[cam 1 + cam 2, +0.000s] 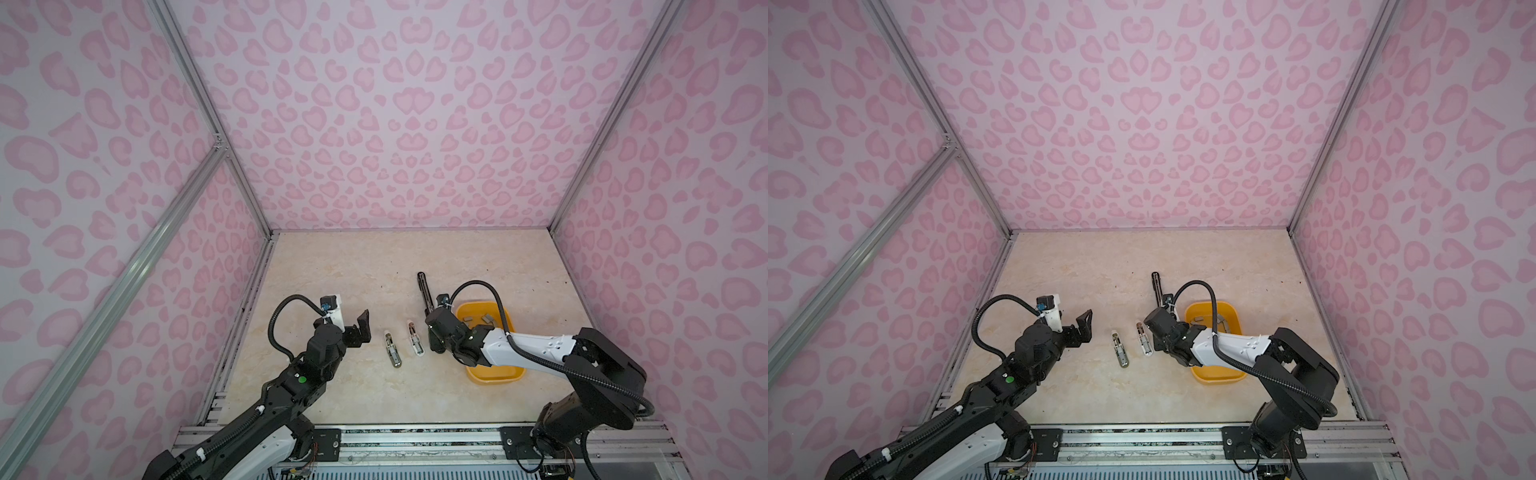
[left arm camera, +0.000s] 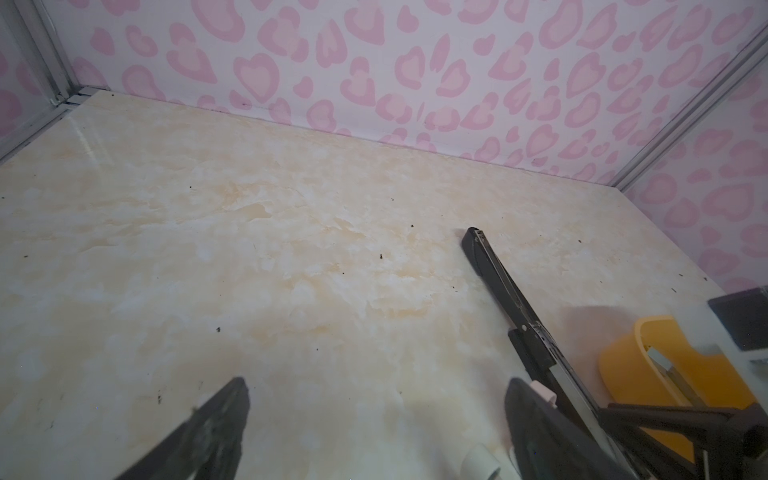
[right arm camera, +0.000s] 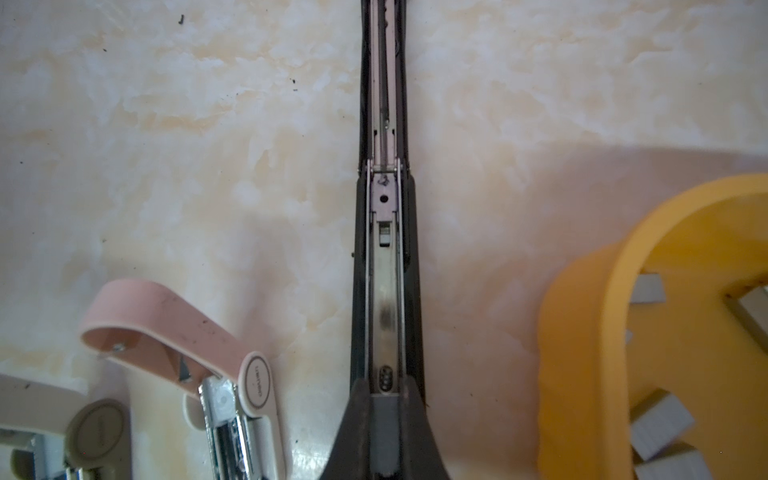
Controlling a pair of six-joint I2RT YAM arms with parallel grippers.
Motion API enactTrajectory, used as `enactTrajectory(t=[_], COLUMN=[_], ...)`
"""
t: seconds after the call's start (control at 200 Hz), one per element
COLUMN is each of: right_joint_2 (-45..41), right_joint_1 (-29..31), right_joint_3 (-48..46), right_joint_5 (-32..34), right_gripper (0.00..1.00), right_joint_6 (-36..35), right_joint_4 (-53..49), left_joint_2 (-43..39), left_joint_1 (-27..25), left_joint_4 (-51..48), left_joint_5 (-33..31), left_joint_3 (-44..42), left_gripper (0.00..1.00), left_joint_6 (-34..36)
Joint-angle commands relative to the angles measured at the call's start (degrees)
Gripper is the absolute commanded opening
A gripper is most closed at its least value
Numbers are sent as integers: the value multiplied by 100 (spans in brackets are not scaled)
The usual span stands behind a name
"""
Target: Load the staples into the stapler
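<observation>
Three staplers lie left of the yellow plastic tray (image 1: 496, 374): a long black stapler (image 1: 424, 291) opened flat nearest it, then a small pink-and-white stapler (image 1: 414, 338) and a small olive stapler (image 1: 392, 351). We see our right tool (image 3: 384, 399) clenched on one grey strip of staples (image 3: 384, 432) over the black stapler's channel. At least four loose strips (image 3: 660, 424) lie inside the tray. Our left tool (image 2: 378, 399) gapes empty, farthest left of the tray.

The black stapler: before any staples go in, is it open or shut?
Open. The black stapler lies unfolded flat, lid swung back in line with the base, its metal staple channel exposed and facing up.
</observation>
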Motion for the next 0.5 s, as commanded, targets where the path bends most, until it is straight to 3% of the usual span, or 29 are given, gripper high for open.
enactTrajectory(t=[0.0,0.495], right_joint_2=[14,-213], right_joint_1=[-10,-12], right_joint_3=[-17,-82], right_joint_5=[-71,-22], right_gripper=[13,20], right_joint_6=[22,-56], right_joint_4=[-119,-68], left_joint_2=[14,43], left_joint_1=[4,9], left_joint_4=[150,159], left_joint_5=[-2,11], left_joint_3=[51,51], left_gripper=[97,97], left_joint_6=[-18,-27])
